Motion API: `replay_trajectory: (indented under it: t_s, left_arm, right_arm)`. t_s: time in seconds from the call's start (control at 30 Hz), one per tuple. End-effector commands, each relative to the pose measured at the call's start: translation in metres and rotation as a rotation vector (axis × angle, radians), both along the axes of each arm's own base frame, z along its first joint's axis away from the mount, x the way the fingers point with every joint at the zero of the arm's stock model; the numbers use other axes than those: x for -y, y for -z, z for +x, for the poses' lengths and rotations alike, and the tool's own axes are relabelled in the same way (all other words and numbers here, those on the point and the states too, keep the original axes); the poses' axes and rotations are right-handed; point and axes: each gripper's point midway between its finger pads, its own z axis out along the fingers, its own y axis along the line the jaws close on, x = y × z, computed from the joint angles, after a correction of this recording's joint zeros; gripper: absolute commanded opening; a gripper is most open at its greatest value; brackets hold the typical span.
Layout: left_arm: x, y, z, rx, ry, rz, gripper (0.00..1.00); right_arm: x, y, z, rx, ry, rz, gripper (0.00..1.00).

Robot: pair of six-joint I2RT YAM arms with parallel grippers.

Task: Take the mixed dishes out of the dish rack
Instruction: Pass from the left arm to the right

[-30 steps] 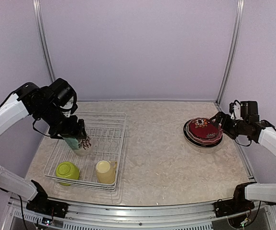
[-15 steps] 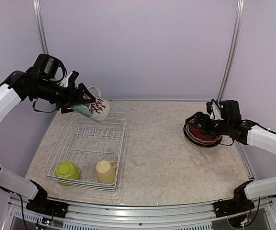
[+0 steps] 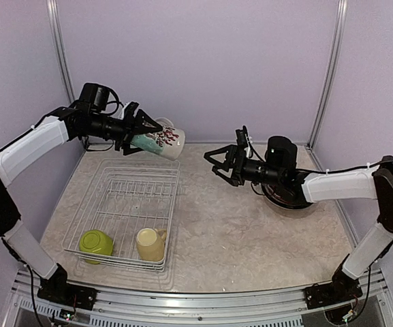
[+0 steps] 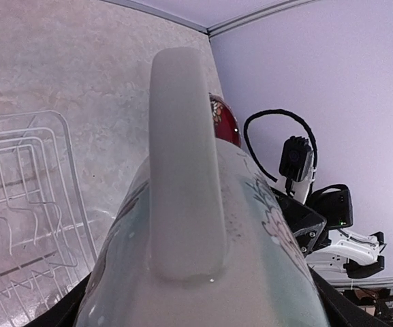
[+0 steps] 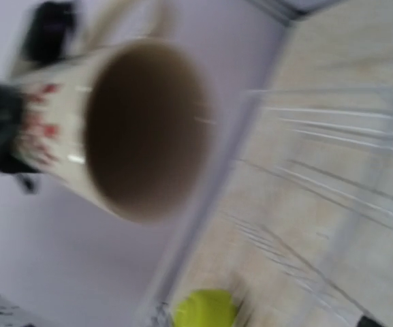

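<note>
While the left gripper (image 3: 136,127) is clamped on the bottom end of the white floral mug (image 3: 161,142), holding it up in the air past the far side of the dish rack (image 3: 173,204), the thing that matters is how the mug lies relative to the other hand: it's tipped over on its side, long axis roughly level and running straight out from the left fingers toward the right gripper (image 3: 222,161), open mouth leading. From the right wrist view you're looking right down into that mouth, a bit up and to the side of dead ahead, so the rim is the end closest to the right hand. The handle sits on the upper side, facing the left wrist camera, so it's not between the two hands. The right gripper has its jaws spread wide with nothing in them, hanging over the table (image 3: 216,231), near the mug but with a clear gap. Looks to me like a handover, and the right arm is obviously the nearer free one; it'd need to come straight in along that axis and pinch the rim or wall. Behind the right hand, under its arm, sits the stack of plates (image 3: 286,199), and back below the left hand the lime-green bowl (image 3: 95,242) and pale yellow mug (image 3: 150,244) are in the rack
</note>
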Motion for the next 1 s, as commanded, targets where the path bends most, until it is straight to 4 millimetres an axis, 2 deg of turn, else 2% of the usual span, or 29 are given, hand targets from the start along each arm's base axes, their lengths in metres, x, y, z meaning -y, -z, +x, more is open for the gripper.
replay_trajectory:
  t_s: [0.0,0.17,0.33,0.53,0.8,0.97]
  left_arm:
    - [0.022,-0.033,-0.001,0.077,0.13,-0.195,0.45]
    - [0.033,-0.014,-0.006,0.038,0.201,-0.247,0.43]
    - [0.044,0.002,-0.012,0.017,0.25,-0.247,0.43]
    - [0.043,0.023,-0.012,-0.029,0.26,-0.259,0.42]
    - [0.041,0.033,-0.015,-0.065,0.264,-0.279,0.43]
    - [0.041,0.03,-0.019,-0.063,0.286,-0.289,0.46]
  right_arm:
    - [-0.031,-0.048,-0.008,0.105,-0.104,0.179,0.99]
    - [-0.046,-0.045,0.0,0.124,-0.109,0.182,0.92]
    - [-0.058,-0.042,0.007,0.106,-0.136,0.204,0.76]
    - [-0.071,-0.041,0.001,0.087,-0.184,0.272,0.59]
    - [-0.076,-0.038,0.004,0.057,-0.211,0.369,0.48]
    - [-0.079,-0.034,0.005,0.045,-0.223,0.371,0.37]
